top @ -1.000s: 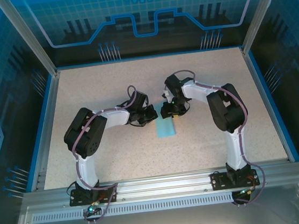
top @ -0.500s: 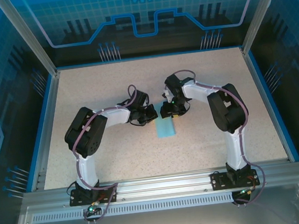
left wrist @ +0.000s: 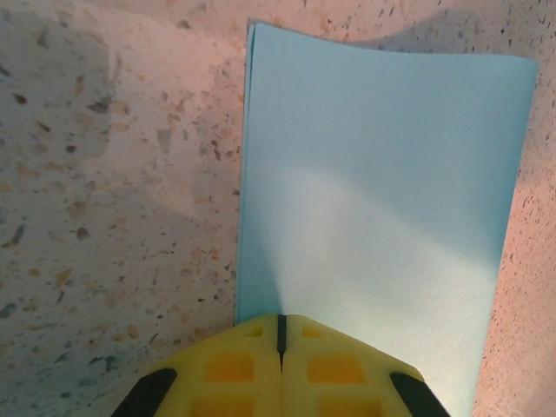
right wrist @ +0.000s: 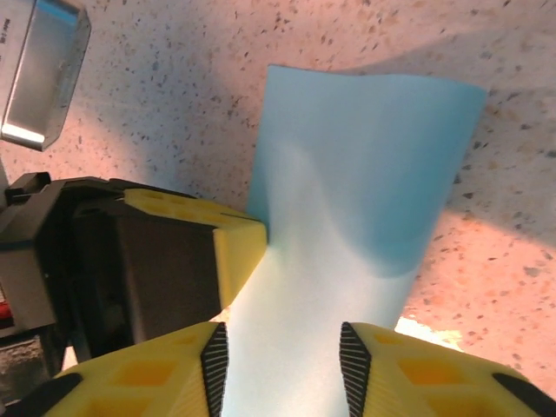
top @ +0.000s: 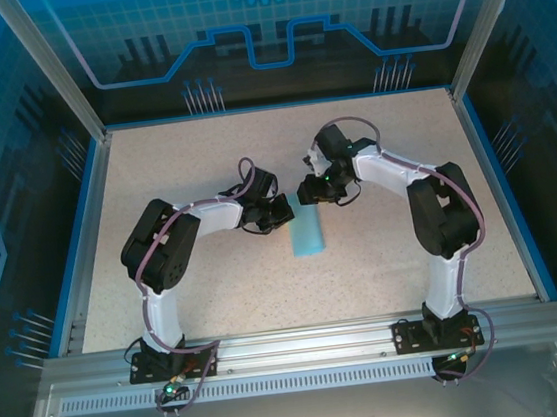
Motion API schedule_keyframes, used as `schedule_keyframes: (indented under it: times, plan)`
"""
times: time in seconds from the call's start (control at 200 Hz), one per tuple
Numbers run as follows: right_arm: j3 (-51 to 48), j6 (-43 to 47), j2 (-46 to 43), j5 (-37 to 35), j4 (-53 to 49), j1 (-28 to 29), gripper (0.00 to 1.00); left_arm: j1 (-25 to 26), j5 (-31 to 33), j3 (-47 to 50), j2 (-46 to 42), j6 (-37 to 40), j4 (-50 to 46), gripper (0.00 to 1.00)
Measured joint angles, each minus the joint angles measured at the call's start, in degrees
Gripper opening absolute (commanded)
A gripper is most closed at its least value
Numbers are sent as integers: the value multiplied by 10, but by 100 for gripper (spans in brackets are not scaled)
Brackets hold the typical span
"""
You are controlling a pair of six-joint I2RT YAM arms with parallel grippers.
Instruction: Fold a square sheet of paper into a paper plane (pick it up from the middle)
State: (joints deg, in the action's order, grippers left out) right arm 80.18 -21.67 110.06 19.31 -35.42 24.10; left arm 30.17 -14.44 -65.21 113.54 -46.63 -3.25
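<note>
The square sheet of paper [top: 309, 235] is a light-blue rectangle, folded double, near the table's middle. In the left wrist view the paper [left wrist: 382, 174] lies bowed with its doubled edge on the left. My left gripper [left wrist: 281, 321] is shut, its tips down on the paper's left edge; in the top view the left gripper [top: 283, 214] sits at the sheet's upper left. My right gripper [right wrist: 282, 369] is open, its ribbed pads [right wrist: 215, 365] apart over the bowed paper [right wrist: 365, 165]. From above, the right gripper [top: 308, 194] hangs over the far end.
The speckled table [top: 202, 157] has a blue rim [top: 81, 241] on the left, right and far sides, and an aluminium rail [top: 304, 341] along the near edge. The left gripper's yellow finger [right wrist: 236, 248] sits close beside my right fingers.
The right arm has swung its elbow to the right and its wrist back, so the gripper now reaches the paper's far end from the right. Its jaws have narrowed. The left arm stayed still.
</note>
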Motion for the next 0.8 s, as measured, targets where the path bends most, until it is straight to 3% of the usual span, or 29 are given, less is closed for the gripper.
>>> schedule_keyframes:
  times: [0.215, 0.8]
  plan:
    - [-3, 1, 13, 29, 10, 6, 25, 0, 0, 0, 0, 0, 0, 0]
    - [-27, 1, 47, 21, 11, 6, 24, 0, 0, -7, 2, 0, -11, 0]
